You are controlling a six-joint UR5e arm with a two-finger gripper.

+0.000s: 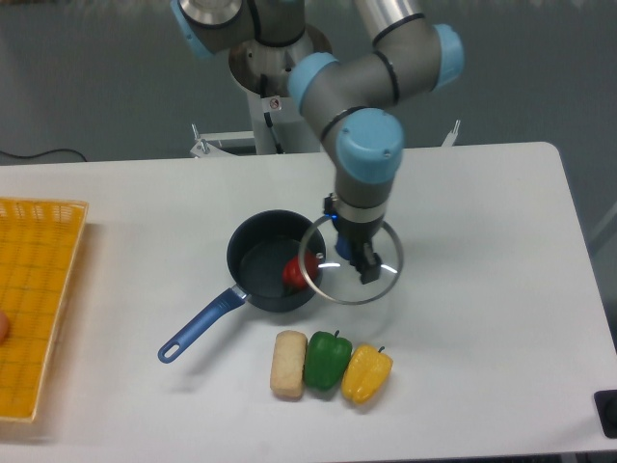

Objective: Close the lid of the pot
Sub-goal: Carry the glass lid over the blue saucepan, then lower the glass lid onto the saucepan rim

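Nearest on the white desk lie three items in a row: one beige loaf, one green pepper, one yellow pepper. Behind them, one pot holds one red pepper. The hand pinches the knob of the single lid, which overlaps the pot's right rim. At far left is one yellow basket.

Navy pot — blue handle, clear lid
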